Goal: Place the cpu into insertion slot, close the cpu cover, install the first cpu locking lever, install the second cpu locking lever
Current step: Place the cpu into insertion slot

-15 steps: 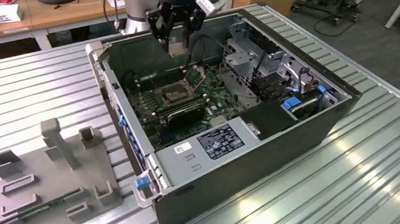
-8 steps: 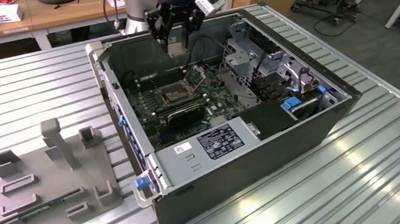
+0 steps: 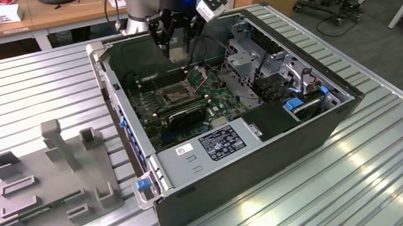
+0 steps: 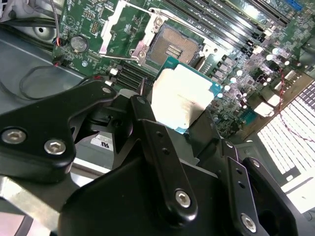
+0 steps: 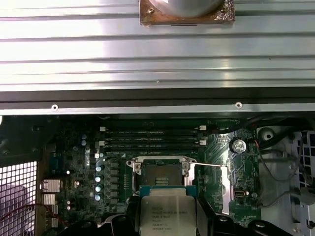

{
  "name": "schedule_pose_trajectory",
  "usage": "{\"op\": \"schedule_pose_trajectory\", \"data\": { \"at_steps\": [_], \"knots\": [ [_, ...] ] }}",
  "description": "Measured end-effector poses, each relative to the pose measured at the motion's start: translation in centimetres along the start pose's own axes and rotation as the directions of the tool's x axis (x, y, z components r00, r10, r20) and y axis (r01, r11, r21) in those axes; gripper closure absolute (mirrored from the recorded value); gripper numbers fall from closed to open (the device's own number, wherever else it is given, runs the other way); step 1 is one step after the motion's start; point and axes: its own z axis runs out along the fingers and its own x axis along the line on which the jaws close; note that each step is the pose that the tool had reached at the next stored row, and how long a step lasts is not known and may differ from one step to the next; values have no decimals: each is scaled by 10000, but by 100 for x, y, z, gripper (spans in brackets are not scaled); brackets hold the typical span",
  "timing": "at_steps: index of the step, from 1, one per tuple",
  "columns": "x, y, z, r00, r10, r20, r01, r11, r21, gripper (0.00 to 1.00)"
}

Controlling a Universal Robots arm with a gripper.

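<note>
My black fingers (image 4: 147,128) sit closest in the second wrist view, and my gripper (image 4: 174,115) is clenched on the cpu (image 4: 184,91), one finger on each of two opposite edges. The chip hangs in the air over the open computer case (image 3: 214,166), apart from the board and just short of the insertion slot (image 4: 174,46).

It lies roughly flat, pale metal top facing up toward my wrist and green rim showing around it. Being slightly rectangular, it has a long axis. In the first wrist view its edges run close to parallel with the slot's frame.

The cpu cover (image 4: 114,27) stands swung open beside the slot, so the contacts are bare. I judge this step wants the chip level, its corners squared to the frame, and a straight descent with no sideways sliding across the contacts.

Beyond the slot lie the memory slots (image 5: 152,137), then the ribbed metal table (image 5: 157,49).
</note>
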Motion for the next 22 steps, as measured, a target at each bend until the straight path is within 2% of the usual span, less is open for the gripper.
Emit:
{"op": "schedule_pose_trajectory", "data": {
  "at_steps": [3, 9, 11, 16, 22],
  "knots": [
    [3, -4, 42, 10000, -2, 31, 2, 10000, -7, 46],
    [4, -5, 49, 10000, -4, 37, 4, 10000, -11, 46],
    [4, -6, 69, 10000, -3, 38, 3, 10000, -62, 46],
    [2, -13, 138, 10000, -5, 35, 5, 9999, -141, 46],
    [2, -13, 149, 10000, -5, 35, 6, 9999, -145, 46]
  ]
}}
